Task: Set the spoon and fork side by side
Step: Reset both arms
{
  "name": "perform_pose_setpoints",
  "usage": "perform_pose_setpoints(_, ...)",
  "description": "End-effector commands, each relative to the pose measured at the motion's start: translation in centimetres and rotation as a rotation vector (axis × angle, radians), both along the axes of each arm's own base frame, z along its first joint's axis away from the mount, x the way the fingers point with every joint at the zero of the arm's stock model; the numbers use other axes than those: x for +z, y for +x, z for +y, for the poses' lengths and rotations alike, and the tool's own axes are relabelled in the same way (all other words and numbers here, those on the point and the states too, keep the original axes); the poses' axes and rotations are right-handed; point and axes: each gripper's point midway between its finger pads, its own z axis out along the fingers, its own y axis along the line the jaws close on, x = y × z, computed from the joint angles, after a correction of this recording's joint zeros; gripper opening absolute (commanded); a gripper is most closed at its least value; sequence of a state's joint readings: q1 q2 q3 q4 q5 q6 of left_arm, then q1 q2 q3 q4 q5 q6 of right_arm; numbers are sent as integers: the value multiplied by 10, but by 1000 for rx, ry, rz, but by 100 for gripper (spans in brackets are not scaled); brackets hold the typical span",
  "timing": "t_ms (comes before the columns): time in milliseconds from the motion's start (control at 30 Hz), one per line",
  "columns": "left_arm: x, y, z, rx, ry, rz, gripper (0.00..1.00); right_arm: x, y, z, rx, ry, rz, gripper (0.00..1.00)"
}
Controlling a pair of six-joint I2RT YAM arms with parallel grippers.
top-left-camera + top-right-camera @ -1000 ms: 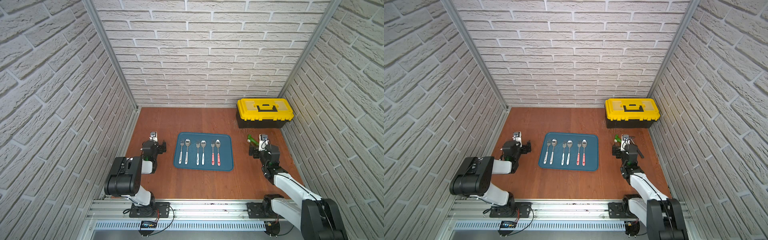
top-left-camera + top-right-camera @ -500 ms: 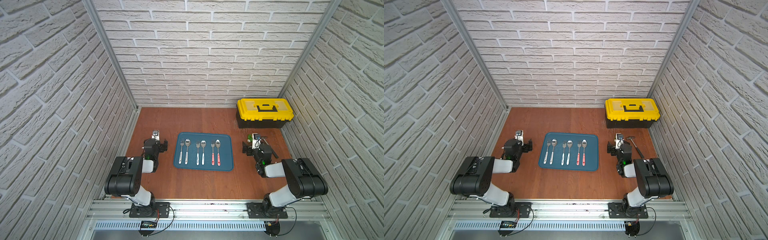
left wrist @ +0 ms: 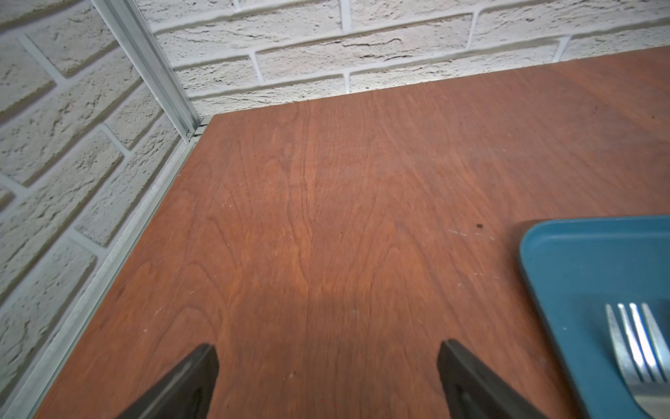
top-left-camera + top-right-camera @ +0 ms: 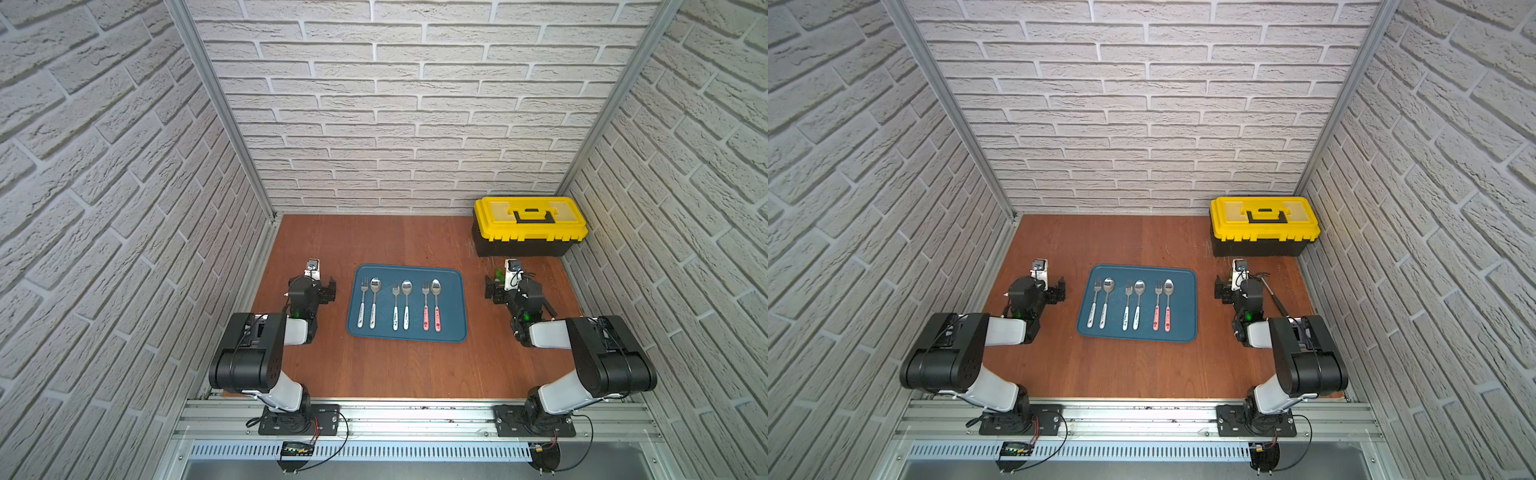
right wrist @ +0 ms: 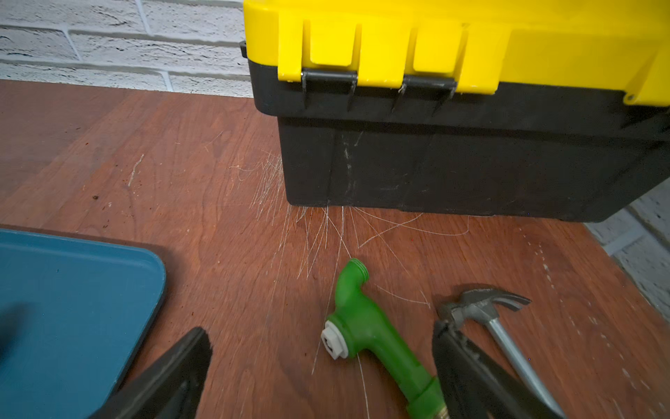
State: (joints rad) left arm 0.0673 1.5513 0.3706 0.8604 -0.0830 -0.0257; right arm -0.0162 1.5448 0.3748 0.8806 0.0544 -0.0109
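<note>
White brick walls (image 4: 395, 104) enclose a reddish wooden tabletop (image 4: 395, 365) on 3 sides. At its middle lies a blue tray (image 4: 409, 272) carrying 3 fork-and-spoon pairs. Each pair lies side by side and parallel, with heads toward the back wall and handles toward the arm bases.

- **Left pair:** the left fork (image 4: 363, 303) and left spoon (image 4: 374, 301) have white handles.
- **Middle pair:** the middle fork (image 4: 395, 305) and middle spoon (image 4: 406, 303) are also white-handled.
- **Right pair:** the pink fork (image 4: 425, 305) and pink spoon (image 4: 436, 303) complete the row.

Both top views show the same row of 6 pieces, none overlapping.

The left gripper (image 3: 328, 353) sits low over bare wood just beside the tray's left edge. Its jaws are spread wide with nothing between them.

The right gripper (image 5: 322, 330) sits just beside the tray's right edge, in front of a yellow and black toolbox (image 4: 530, 226) in the far right corner. Its jaws are also spread wide and clamp nothing. A green hose nozzle (image 5: 366, 326) lies on the wood beneath it, and a hammer (image 5: 486, 304) lies just beside that. I cannot tell whether either finger touches them.
</note>
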Motion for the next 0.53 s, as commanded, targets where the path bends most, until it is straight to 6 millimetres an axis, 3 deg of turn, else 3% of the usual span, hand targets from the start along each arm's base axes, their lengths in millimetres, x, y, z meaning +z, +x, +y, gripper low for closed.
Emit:
perform_pose_setpoints(0,11,7,-1,-7,12,-38,98,10,4,1,3,8,-42,99)
perform_pose_setpoints(500,11,7,0,-12,4,-36,98,10,4,1,2,6,-44,99)
